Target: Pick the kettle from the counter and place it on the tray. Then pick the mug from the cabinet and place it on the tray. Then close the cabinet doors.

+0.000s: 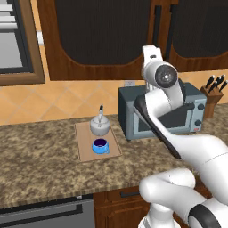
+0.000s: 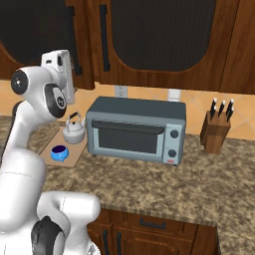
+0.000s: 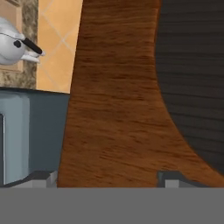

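Note:
The silvery kettle (image 1: 99, 126) (image 2: 73, 130) stands on the tan tray (image 1: 84, 144) (image 2: 74, 154) on the counter (image 1: 40, 156), with the blue mug (image 1: 100, 146) (image 2: 59, 152) just in front of it on the same tray. My gripper (image 3: 107, 179) is open and holds nothing; its fingertips (image 3: 43, 177) are spread wide, close against the reddish-brown wood of a cabinet door (image 3: 113, 96) beside its dark inset panel. The arm is raised to the lower edge of the cabinet doors (image 1: 102, 31) (image 2: 159, 35), near their dark bar handles (image 1: 156, 22) (image 2: 103, 35). Both doors look shut or almost shut.
A grey toaster oven (image 1: 129, 113) (image 2: 134, 129) sits on the counter right of the tray, below my hand. A knife block (image 1: 213, 91) (image 2: 216, 132) stands farther right. Wooden drawers (image 1: 124, 196) run under the counter's front edge. A framed window (image 1: 13, 40) is at the upper left.

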